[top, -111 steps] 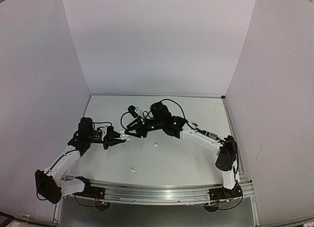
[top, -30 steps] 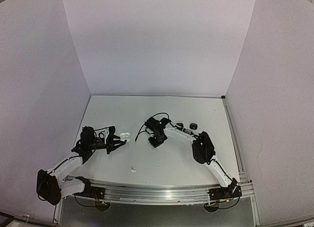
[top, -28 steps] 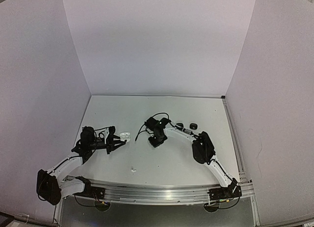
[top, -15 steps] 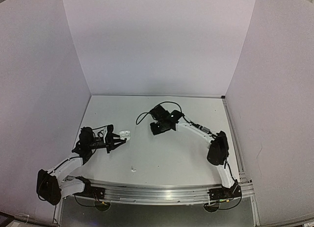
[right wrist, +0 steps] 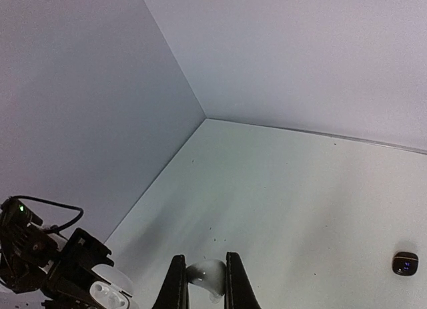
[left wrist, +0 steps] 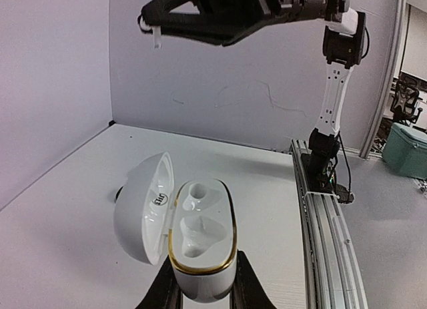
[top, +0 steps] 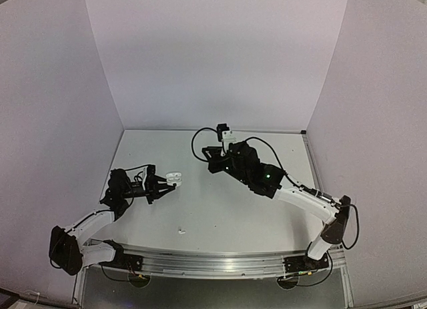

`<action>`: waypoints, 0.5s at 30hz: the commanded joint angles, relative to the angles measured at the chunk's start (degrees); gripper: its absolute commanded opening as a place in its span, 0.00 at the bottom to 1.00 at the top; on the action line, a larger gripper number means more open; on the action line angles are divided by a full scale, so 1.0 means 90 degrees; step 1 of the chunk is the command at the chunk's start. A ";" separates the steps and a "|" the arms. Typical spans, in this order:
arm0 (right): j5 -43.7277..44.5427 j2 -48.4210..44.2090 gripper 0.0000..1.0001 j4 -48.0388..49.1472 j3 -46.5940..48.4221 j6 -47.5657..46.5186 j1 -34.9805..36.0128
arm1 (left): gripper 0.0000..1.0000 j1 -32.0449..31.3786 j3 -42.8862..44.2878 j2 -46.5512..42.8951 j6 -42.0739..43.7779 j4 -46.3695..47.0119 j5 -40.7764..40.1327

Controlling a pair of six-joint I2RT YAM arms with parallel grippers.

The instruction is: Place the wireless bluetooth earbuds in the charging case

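My left gripper [top: 168, 182] is shut on the base of an open white charging case [top: 174, 178], held just above the table. In the left wrist view the case [left wrist: 201, 237] has its lid swung left and both sockets empty, with my left gripper [left wrist: 203, 292] around it. My right gripper [top: 205, 153] is raised above the table's back middle, shut on a white earbud [right wrist: 208, 275]. This earbud also shows in the left wrist view [left wrist: 156, 37], high above the case. A second white earbud [top: 179, 231] lies on the table near the front.
A small black case [right wrist: 405, 263] with a blue light lies on the table to the right. Something dark [left wrist: 118, 192] peeks out behind the case lid. White walls enclose the left, back and right. The metal rail [left wrist: 327, 215] runs along the near edge.
My right arm has risen from the table and swung toward the back, carrying the white earbud. My left gripper has moved slightly right and up with the open case.
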 commanded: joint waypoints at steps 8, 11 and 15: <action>-0.0485 -0.0216 0.00 0.1706 0.0055 -0.1636 0.0953 | 0.00 -0.0117 0.0495 0.0066 -0.0297 0.0870 0.0215; -0.0858 -0.0223 0.00 0.1808 -0.0037 -0.1833 0.1121 | 0.00 -0.0130 0.0415 0.0069 -0.0017 0.1156 0.0107; -0.1329 -0.0253 0.00 0.2449 -0.0417 -0.2000 0.1138 | 0.00 -0.0154 0.0477 -0.0091 0.0580 0.0880 0.0106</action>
